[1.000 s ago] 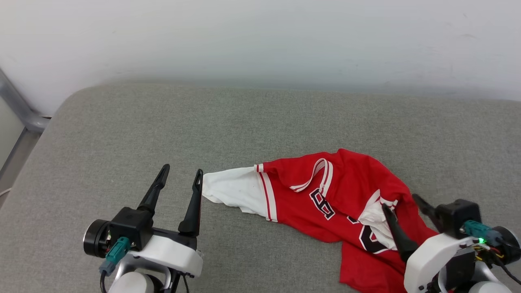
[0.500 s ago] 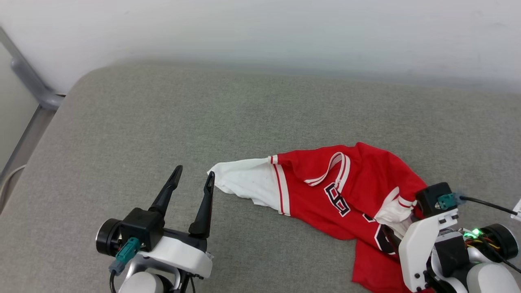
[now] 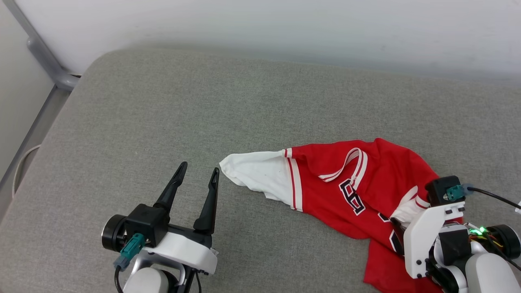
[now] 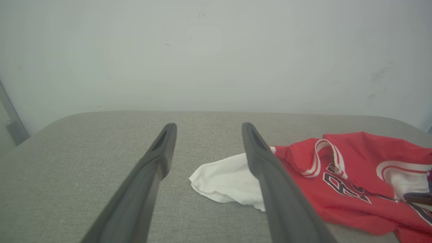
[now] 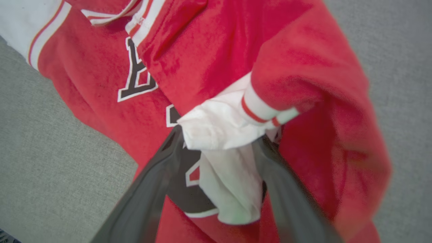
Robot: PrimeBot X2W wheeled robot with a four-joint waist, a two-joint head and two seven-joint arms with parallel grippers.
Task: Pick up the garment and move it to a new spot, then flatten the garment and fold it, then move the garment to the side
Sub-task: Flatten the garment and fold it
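Careful: your right gripper (image 5: 221, 138) stands wide open astride the bunched white sleeve (image 5: 219, 128) of the garment (image 3: 346, 191), crumpled on the grey cushion (image 3: 163, 114); closing there may catch several layers. Your left gripper (image 3: 199, 167), open and empty, sits beside the other sleeve (image 3: 256, 173).

Item: crumpled red jersey shirt with white sleeves (image 3: 325, 191). It bears black, white-outlined chest lettering (image 3: 352, 197), which is broken up by folds. No whole word or number is legible.
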